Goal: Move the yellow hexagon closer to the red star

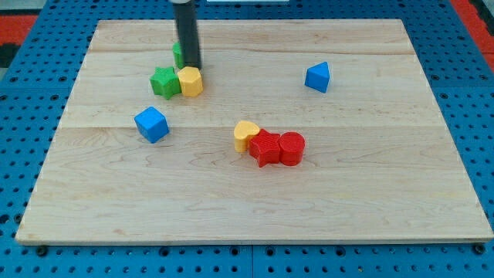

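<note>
The yellow hexagon (191, 81) sits in the upper left part of the wooden board, touching a green star (164, 82) on its left. The red star (265, 147) lies near the board's middle, touching a red cylinder (292, 147) on its right and a yellow heart-like block (246, 134) on its upper left. My tip (191, 67) comes down from the view's top and stands just behind the yellow hexagon, at its top edge. A green block (177, 53) is partly hidden behind the rod.
A blue cube (151, 124) lies below and left of the green star. A blue triangular block (317, 77) sits at the upper right. The board (370, 201) rests on a blue perforated surface.
</note>
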`<state>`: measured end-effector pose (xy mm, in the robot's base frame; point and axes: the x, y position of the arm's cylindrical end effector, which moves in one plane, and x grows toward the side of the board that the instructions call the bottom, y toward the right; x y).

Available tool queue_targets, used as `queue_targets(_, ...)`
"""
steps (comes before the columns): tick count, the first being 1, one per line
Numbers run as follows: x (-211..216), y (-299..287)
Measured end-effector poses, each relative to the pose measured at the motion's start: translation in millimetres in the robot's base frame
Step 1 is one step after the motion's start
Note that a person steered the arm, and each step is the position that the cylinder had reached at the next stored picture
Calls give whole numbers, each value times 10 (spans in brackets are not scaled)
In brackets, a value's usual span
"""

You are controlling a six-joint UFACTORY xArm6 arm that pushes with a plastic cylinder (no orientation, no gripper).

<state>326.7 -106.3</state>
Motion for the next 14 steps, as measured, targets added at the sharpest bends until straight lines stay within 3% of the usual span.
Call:
queue_targets(2, 513, 316)
queue_targets(6, 523, 314)
queue_targets(8, 588, -8)
queue_targets(10, 1249, 404)
queue_targets(11, 1376, 927)
queue_targets(12, 1228, 282)
queue_targets(13, 1430, 172)
queue_targets(14, 1876, 580)
